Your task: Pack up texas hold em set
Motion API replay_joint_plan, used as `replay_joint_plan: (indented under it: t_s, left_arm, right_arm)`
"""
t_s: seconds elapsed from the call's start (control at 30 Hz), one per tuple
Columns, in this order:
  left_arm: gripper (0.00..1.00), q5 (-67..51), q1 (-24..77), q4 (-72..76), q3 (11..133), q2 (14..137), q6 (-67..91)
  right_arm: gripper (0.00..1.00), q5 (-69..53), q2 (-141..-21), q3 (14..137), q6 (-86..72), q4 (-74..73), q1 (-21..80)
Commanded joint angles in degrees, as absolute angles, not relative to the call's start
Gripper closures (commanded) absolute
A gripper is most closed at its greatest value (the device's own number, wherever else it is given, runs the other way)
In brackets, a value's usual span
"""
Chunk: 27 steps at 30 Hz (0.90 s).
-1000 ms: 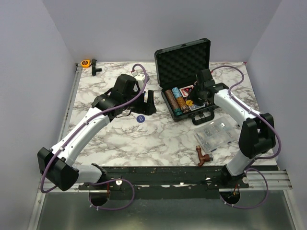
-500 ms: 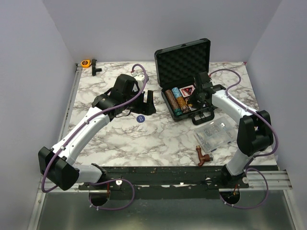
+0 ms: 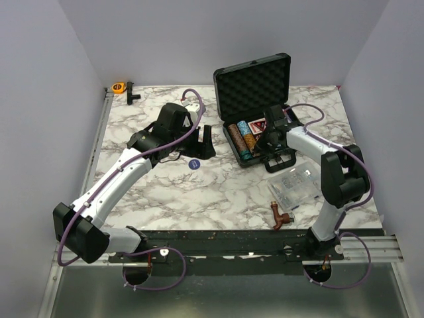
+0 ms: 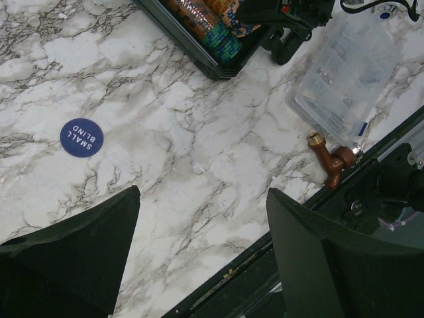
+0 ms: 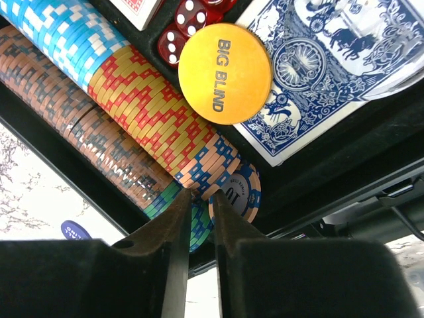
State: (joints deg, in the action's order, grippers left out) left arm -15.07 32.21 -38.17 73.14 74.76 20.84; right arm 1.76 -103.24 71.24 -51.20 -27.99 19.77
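Note:
The black briefcase (image 3: 230,88) lies open at the back right, its bumpy foam lid upright. In the right wrist view its tray holds rows of striped poker chips (image 5: 142,99), red dice (image 5: 187,20), a blue card deck (image 5: 324,73) and a yellow "BIG BLIND" disc (image 5: 225,65) lying on the deck's edge. My right gripper (image 5: 201,193) is slightly open and empty, its tips against the near end of the chip rows; it also shows in the top view (image 3: 268,137). A blue "SMALL BLIND" disc (image 4: 81,137) lies on the marble. My left gripper (image 4: 202,192) is wide open above the table beside it.
A clear plastic compartment box (image 3: 298,185) lies in front of the case, with a brown pipe fitting (image 3: 279,215) nearer the front edge. An orange tape measure (image 3: 118,87) sits at the back left corner. A metal rail runs along the table's left edge.
My right gripper has moved left and down inside the case, toward the near end of the chip rows. The left arm has not moved.

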Motion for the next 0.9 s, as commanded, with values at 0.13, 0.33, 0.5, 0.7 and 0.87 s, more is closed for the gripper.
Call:
replay_joint_plan:
  t_s: [0.13, 0.33, 0.5, 0.7, 0.87]
  left_arm:
    - [0.23, -16.3, 31.9, -36.8, 72.6, 75.0, 21.0]
    - [0.23, -16.7, 31.8, -37.0, 72.8, 75.1, 21.0]
    - [0.23, -17.1, 31.8, -36.9, 72.8, 75.2, 21.1]
    - [0.23, -17.4, 31.8, -36.7, 72.7, 75.2, 21.2]
    - [0.23, -17.3, 31.8, -36.7, 72.6, 75.3, 21.2]
  right_arm:
    - [0.84, -0.5, -104.6, 72.3, -50.8, -26.7, 19.5]
    - [0.74, 5.2, -100.0, 73.3, -47.1, -31.8, 19.4]
    - [0.68, 6.2, -96.6, 71.4, -45.7, -33.0, 18.5]
    - [0.69, 5.3, -96.4, 70.1, -46.1, -32.0, 18.1]
    - [0.77, 1.6, -98.6, 69.8, -47.1, -29.7, 18.2]
